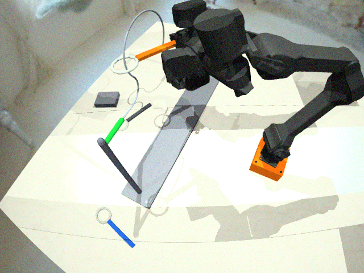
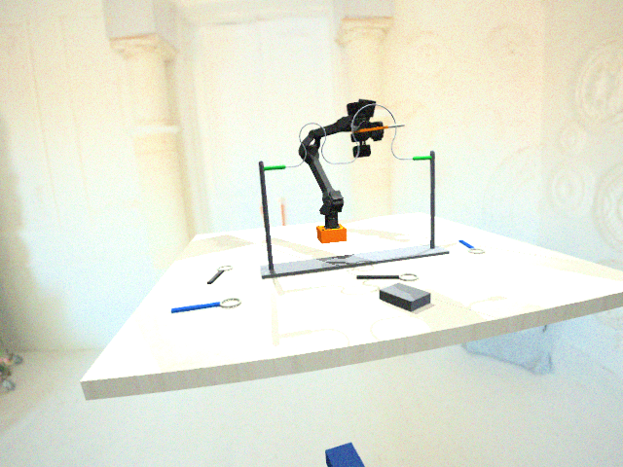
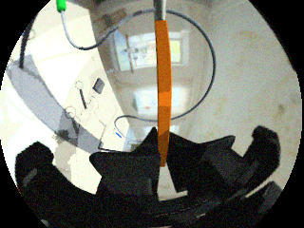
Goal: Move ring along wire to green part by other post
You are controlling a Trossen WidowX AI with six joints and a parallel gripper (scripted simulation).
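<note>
My gripper (image 1: 176, 43) (image 2: 358, 131) (image 3: 156, 129) is shut on the orange handle (image 1: 155, 50) (image 2: 372, 128) (image 3: 163, 81). The pale ring (image 1: 112, 66) (image 2: 401, 125) lies nearly flat around the descending side of the tall loop of grey wire (image 1: 163, 26) (image 2: 395, 135) (image 3: 214, 62). The wire passes through the ring; whether they touch is unclear. Below, the wire runs to the green part (image 1: 114, 131) (image 2: 421, 158) (image 3: 61, 5) at one post (image 1: 120, 167) (image 2: 432, 200). The other green part (image 2: 274, 167) is at the far-left post (image 2: 266, 216) in the exterior view.
Both posts stand on a grey base plate (image 1: 164, 161) (image 2: 311, 265). A dark block (image 1: 107, 99) (image 2: 404, 296), blue-handled rings and black-handled rings lie on the table. The wire's smaller loop (image 2: 311, 123) lies toward the other post. The arm's orange base (image 1: 264, 170) (image 2: 331, 233) stands behind the plate in the exterior view.
</note>
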